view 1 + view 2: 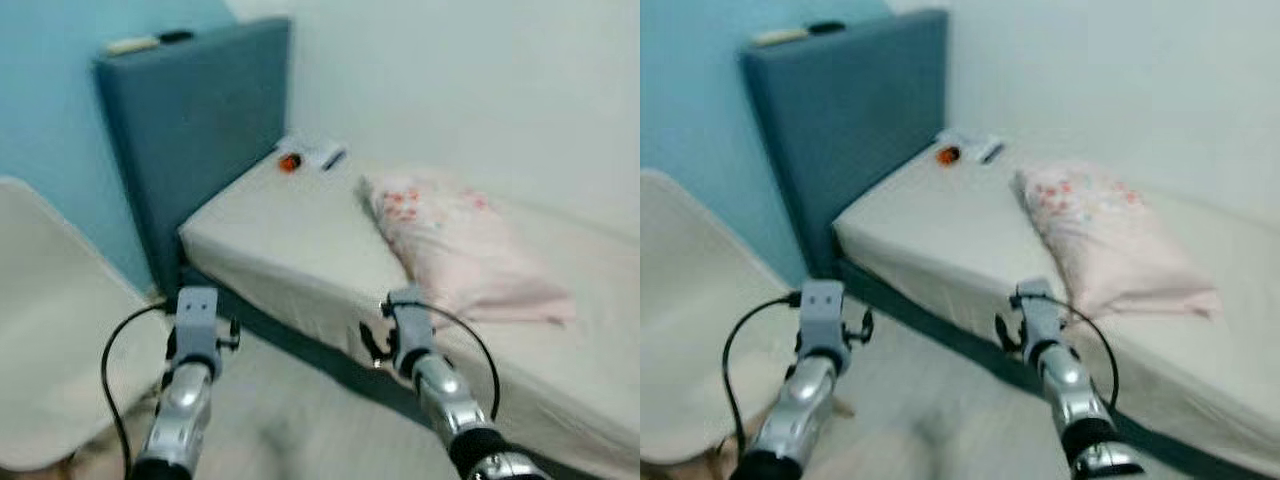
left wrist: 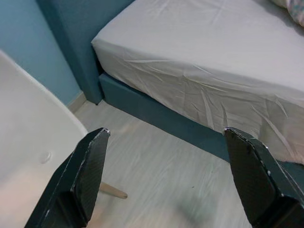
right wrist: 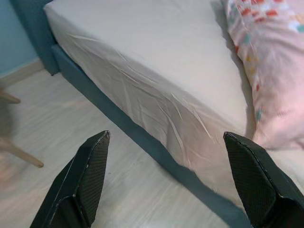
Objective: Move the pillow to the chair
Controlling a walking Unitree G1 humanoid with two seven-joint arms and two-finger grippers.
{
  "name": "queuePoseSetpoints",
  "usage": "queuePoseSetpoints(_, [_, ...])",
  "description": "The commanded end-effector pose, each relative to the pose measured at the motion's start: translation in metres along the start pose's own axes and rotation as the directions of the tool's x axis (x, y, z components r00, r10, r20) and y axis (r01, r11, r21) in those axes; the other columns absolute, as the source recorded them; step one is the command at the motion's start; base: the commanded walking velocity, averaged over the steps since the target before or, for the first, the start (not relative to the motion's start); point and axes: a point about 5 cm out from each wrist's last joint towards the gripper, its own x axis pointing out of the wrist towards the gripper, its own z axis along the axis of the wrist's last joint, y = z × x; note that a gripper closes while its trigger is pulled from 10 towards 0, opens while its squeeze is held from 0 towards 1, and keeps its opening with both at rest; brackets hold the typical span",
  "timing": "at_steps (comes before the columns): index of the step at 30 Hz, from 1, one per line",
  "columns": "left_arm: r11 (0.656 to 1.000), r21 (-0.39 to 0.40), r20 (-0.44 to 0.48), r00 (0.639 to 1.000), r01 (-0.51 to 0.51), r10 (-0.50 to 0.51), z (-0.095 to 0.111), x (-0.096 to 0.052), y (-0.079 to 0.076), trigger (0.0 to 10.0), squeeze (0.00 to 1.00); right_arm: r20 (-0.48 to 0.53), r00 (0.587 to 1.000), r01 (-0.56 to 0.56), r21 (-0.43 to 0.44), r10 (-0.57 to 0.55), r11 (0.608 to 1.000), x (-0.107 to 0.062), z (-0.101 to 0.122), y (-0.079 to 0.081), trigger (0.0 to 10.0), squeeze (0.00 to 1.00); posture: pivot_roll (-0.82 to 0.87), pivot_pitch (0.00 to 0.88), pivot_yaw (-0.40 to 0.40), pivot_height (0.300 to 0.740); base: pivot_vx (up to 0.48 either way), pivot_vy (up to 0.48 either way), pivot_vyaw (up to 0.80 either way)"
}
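Both silver arms reach forward and slightly upward from the lower part of the head views, roughly parallel and well apart. The left arm ends in a grey wrist block with a black cable looping out to its side. The left end effector (image 2: 164, 178) has its two long black fingers spread wide, with nothing between them. The right arm angles inward a little, a black cable arcing off its wrist. The right end effector (image 3: 166, 178) likewise has its black fingers (image 3: 83, 183) set far apart and empty.
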Motion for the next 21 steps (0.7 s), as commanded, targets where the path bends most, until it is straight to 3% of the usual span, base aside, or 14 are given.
queuePoseSetpoints(1, [1.000, -0.009, -0.005, 1.000, -0.001, 0.001, -0.0011, -0.0009, -0.0024, 10.0, 0.00, 0.006, 1.000, 0.023, 0.014, -0.024, 1.000, -0.0019, -0.0010, -0.0055, 10.0, 0.00, -0.08, 0.011, -0.036, 0.740, 0.000, 0.000, -0.80])
queuePoseSetpoints(21, [1.000, -0.010, -0.017, 1.000, 0.020, -0.020, -0.0019, -0.0005, -0.0053, 10.0, 0.00, 0.008, 0.999, 0.045, 0.028, -0.046, 0.999, -0.0035, -0.0026, -0.0069, 10.0, 0.00, -0.09, 0.016, -0.027, 0.740, 0.000, 0.000, -0.80])
